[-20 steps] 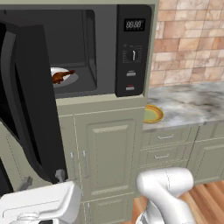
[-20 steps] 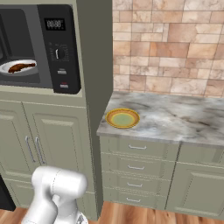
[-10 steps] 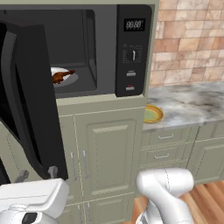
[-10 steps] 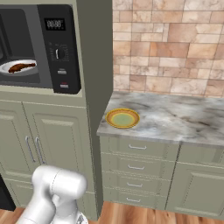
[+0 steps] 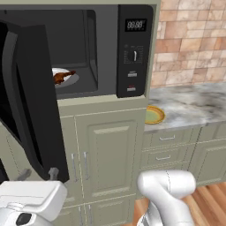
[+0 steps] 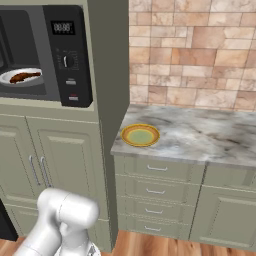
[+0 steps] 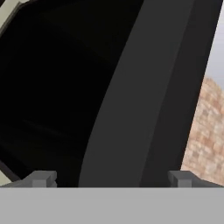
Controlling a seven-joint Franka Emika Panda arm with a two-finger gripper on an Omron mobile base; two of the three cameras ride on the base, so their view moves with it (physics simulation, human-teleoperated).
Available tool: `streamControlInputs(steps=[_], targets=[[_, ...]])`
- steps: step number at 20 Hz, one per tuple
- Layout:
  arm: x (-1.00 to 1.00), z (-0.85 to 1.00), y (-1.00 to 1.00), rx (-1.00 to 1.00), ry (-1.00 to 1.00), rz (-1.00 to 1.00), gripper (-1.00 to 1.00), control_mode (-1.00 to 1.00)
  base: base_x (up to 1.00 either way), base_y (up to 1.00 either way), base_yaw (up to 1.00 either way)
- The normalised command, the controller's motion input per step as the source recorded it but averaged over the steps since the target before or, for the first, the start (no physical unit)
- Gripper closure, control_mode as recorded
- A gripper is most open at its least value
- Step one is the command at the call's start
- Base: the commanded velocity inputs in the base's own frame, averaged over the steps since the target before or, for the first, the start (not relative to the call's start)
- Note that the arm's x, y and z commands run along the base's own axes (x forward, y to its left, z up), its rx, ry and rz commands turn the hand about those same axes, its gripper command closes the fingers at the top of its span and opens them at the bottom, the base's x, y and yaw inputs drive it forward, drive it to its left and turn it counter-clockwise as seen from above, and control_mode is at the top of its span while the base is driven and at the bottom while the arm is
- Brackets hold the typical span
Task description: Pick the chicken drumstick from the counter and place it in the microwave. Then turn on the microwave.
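The chicken drumstick [image 5: 62, 77] [image 6: 24, 76] lies on the white turntable plate [image 5: 73, 80] inside the microwave [image 5: 133, 53] [image 6: 67, 55]. The microwave door [image 5: 33, 101] hangs wide open to the left. My gripper [image 5: 39, 173] is low at the left, just below the door's bottom edge, with its jaws wide apart and nothing between them. In the hand view the gripper [image 7: 111, 179] is open and looks at the dark door [image 7: 131, 96] from close by. The counter [image 5: 194, 106] [image 6: 200, 135] stretches to the right of the microwave cabinet.
A round yellow-green plate [image 5: 153, 115] [image 6: 140, 135] sits on the counter's left end. Beige cabinet doors [image 5: 110, 154] stand under the microwave and drawers [image 6: 157, 192] under the counter. A brick wall [image 6: 200, 55] backs the counter.
My hand has shifted slightly to the left below the open door. The drumstick, door and plate have not moved.
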Motion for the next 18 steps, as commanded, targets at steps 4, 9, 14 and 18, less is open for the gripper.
streamControlInputs(steps=[4, 9, 14, 18], targets=[[0.19, 0.0, -0.16, 0.0, 0.0, -0.06, -1.0, -1.0, 0.0, 0.0, 0.0], [0.2, -0.01, -0.18, 0.0, -0.01, -0.05, -1.0, -1.0, 0.0, 0.0, 0.0], [0.25, 0.0, -0.29, 0.0, 0.0, -0.02, -1.0, -1.0, 0.0, 0.0, 0.0], [0.24, 0.0, -0.37, 0.0, 0.01, 0.0, -1.0, -1.0, 0.0, 0.0, 0.0]])
